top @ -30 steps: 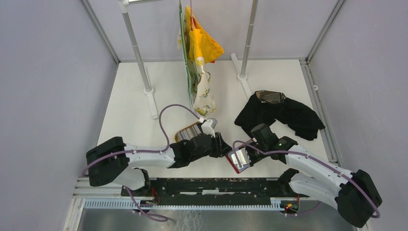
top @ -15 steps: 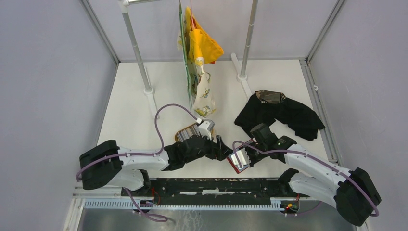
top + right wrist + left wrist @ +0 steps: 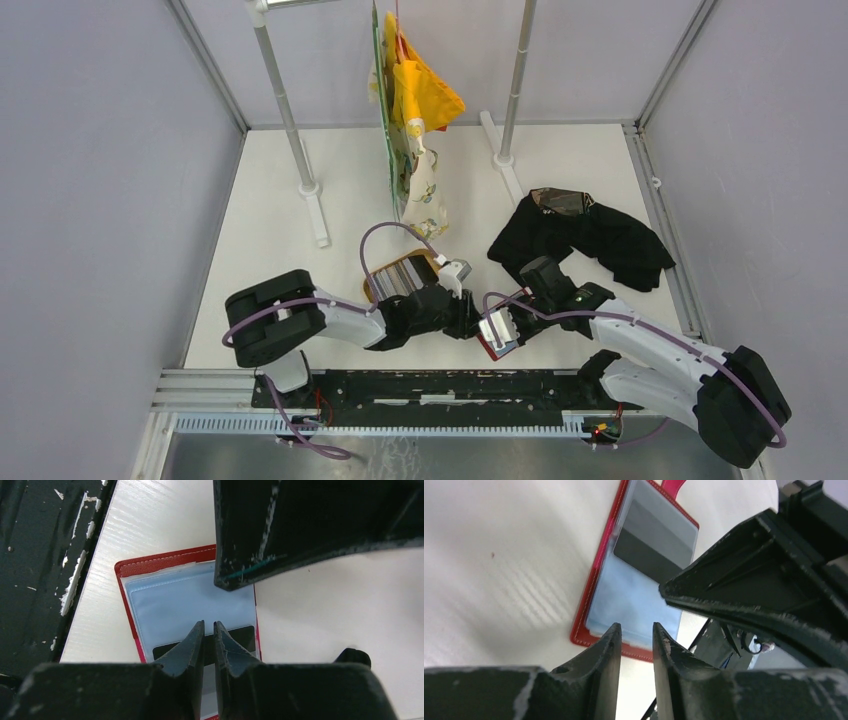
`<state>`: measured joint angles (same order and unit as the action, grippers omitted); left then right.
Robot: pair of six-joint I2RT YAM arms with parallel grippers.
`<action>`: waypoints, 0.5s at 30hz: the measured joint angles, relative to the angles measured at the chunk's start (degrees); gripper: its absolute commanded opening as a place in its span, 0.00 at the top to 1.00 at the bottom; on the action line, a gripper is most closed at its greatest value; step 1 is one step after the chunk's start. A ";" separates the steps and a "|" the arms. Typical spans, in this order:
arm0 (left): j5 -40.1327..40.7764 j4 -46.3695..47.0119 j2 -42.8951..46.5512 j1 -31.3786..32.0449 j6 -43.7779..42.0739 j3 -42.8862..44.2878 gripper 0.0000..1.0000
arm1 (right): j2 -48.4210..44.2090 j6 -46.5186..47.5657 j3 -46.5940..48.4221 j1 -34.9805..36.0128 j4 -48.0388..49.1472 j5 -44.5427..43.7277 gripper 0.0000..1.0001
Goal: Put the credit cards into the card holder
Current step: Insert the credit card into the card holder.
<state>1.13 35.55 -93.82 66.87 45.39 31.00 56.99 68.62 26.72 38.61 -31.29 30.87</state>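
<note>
Red card holder point(image 3: 160, 561), black cloth point(image 3: 590, 240)

The red card holder point(image 3: 484, 346) lies open and flat on the white table point(image 3: 270, 240), near its front edge. Its stitched border frames a clear pocket point(image 3: 634, 597) that looks pale blue. A dark grey card point(image 3: 655, 537) lies in the holder's other half, square to its edges. More credit cards point(image 3: 392, 281), silvery, stand on edge in a row in the wooden tray point(image 3: 415, 264) nearby.
</note>
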 measured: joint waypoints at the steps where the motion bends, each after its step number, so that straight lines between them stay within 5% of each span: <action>1: 0.02 -0.31 -0.55 0.00 0.00 0.76 0.68 | 0.02 0.00 -0.04 0.00 0.11 0.00 0.83; 15: -0.22 -1.55 -6.95 0.00 0.28 6.25 0.81 | 2.47 -0.48 -1.11 2.29 1.90 -1.75 0.84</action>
<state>0.91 34.00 -100.77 66.87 45.67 37.26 59.46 68.14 25.61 40.91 -29.39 29.12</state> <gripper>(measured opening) 0.230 0.163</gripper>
